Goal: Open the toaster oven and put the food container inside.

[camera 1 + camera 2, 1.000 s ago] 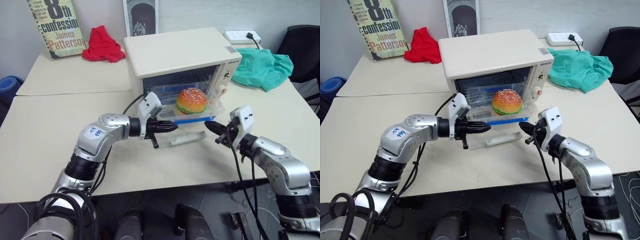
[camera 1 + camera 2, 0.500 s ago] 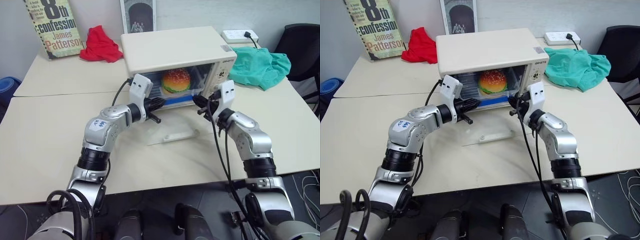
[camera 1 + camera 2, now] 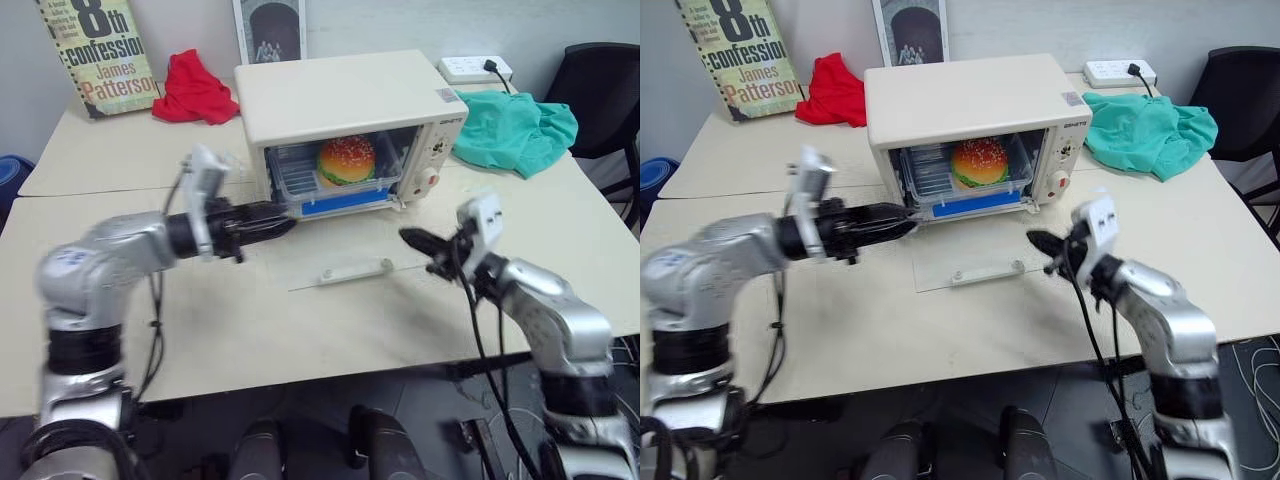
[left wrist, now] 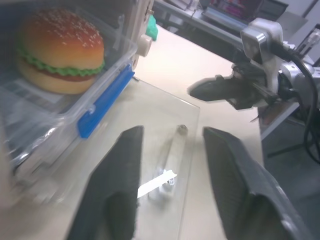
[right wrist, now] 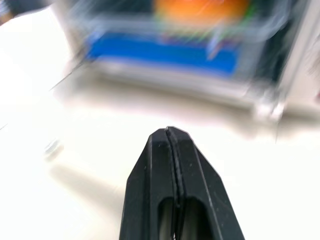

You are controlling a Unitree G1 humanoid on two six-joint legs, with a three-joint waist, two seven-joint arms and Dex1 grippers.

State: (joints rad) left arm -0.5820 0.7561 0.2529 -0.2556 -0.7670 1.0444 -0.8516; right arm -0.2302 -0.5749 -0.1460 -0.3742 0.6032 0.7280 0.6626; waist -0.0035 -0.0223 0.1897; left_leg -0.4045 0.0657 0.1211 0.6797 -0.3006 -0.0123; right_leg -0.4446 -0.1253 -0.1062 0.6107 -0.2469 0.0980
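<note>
The cream-white toaster oven [image 3: 350,95] stands mid-table. Its glass door [image 3: 350,270] lies flat on the table in front, open. The clear food container [image 3: 335,180], with its blue clip [image 4: 102,107] and the toy hamburger [image 3: 347,160], sits on the rack inside. My left gripper [image 3: 285,222] hovers just left of the oven's mouth. It is open [image 4: 172,132] and holds nothing. My right gripper [image 3: 405,237] hangs over the table right of the door, pointing at the oven. It is shut [image 5: 167,131] and empty.
A book [image 3: 95,50] and a red cloth [image 3: 195,90] lie at the back left. A framed picture [image 3: 268,30] leans behind the oven. A teal cloth [image 3: 515,125] and a power strip [image 3: 475,68] sit at the back right, by a black chair [image 3: 600,80].
The container went from the door into the oven. My left gripper has let go of it, opened and swung left. My right gripper has drawn back from the oven, still shut.
</note>
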